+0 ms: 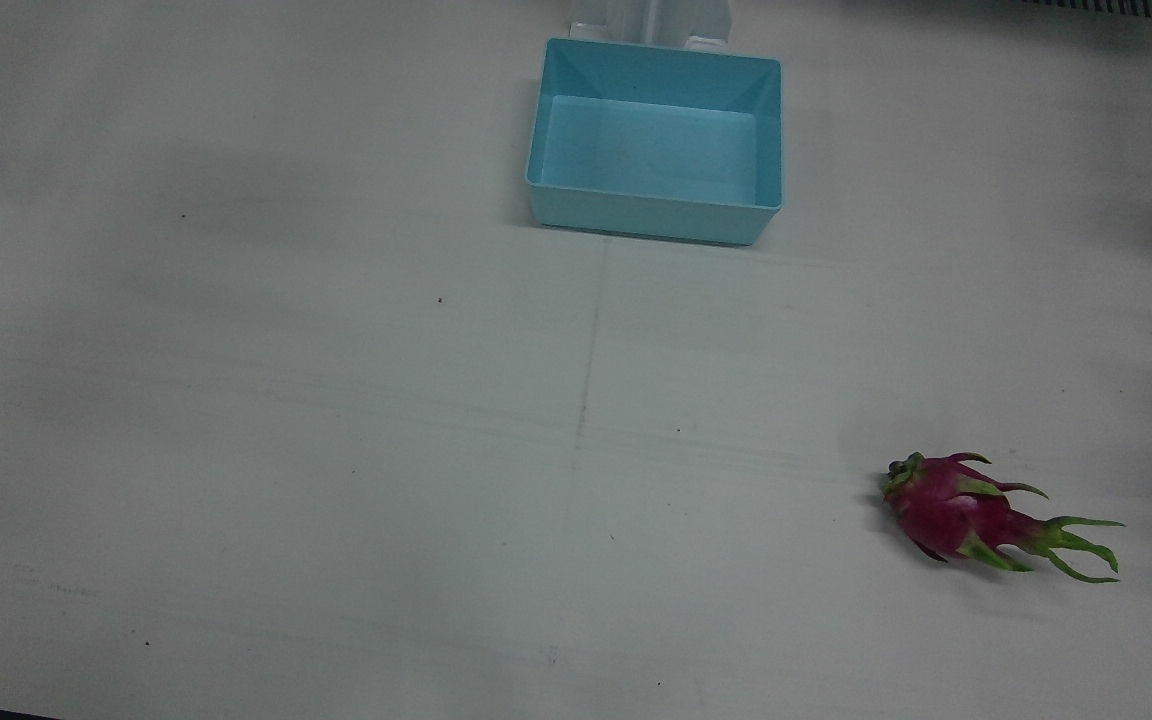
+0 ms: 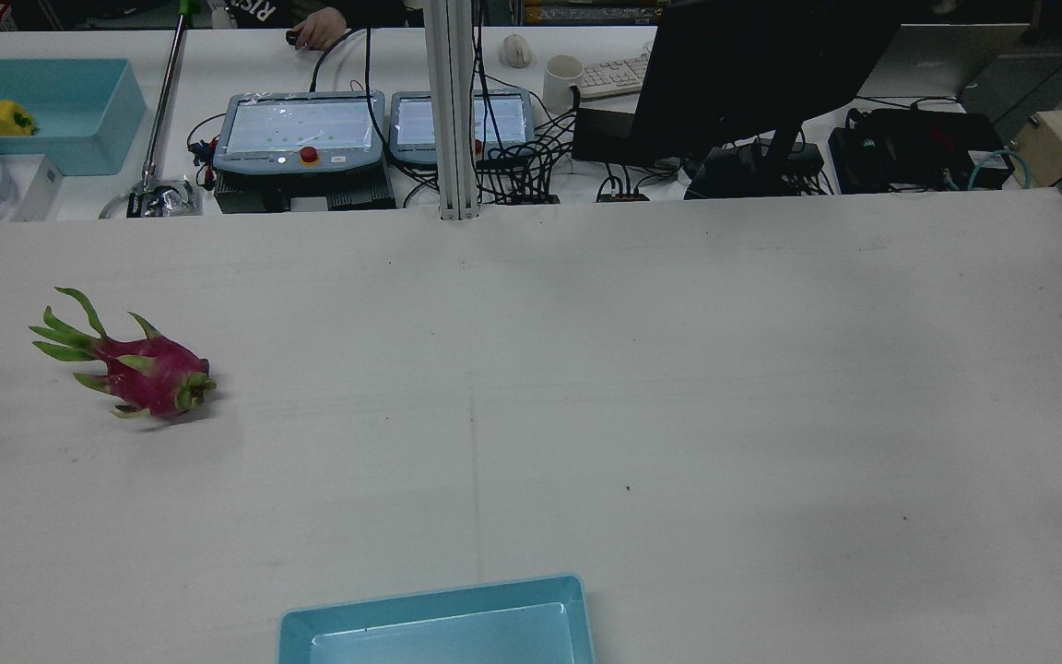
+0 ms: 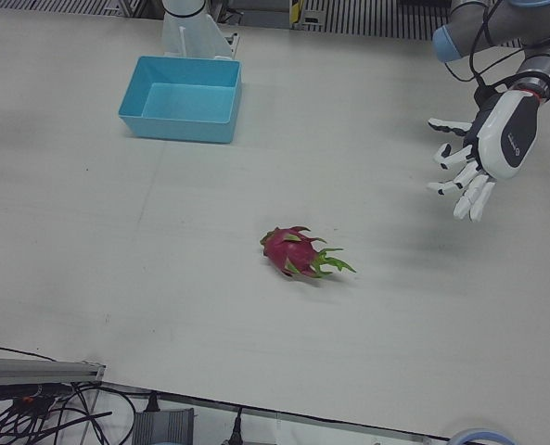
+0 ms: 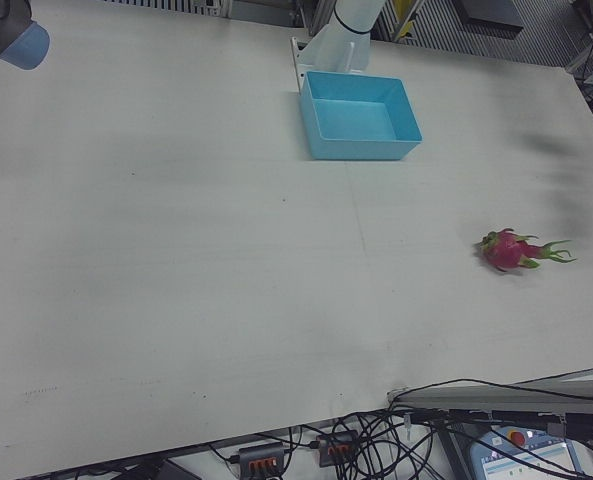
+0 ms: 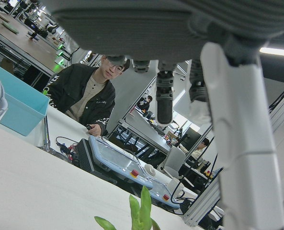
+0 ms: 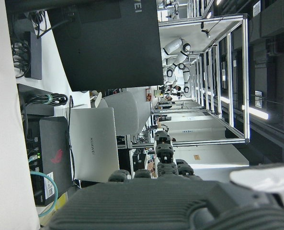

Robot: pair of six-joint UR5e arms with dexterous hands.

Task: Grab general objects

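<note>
A pink dragon fruit [image 1: 966,515] with green scales lies on the white table, on the robot's left half; it also shows as the fruit [image 2: 144,369], [image 3: 298,252], [image 4: 511,250]. Only its green tips [image 5: 142,211] reach into the left hand view. My left hand [image 3: 483,153] hovers above the table to the right of the fruit in the left-front view, well apart from it, fingers spread and empty. My right hand [image 6: 170,191] shows only in its own camera, fingers extended and apart, holding nothing.
A light blue bin [image 1: 656,140] sits near the pedestals, also seen as the bin [image 2: 439,622]. Beyond the table's far edge are teach pendants [image 2: 300,129], a monitor [image 2: 752,65], cables and a person [image 5: 91,96] seated there.
</note>
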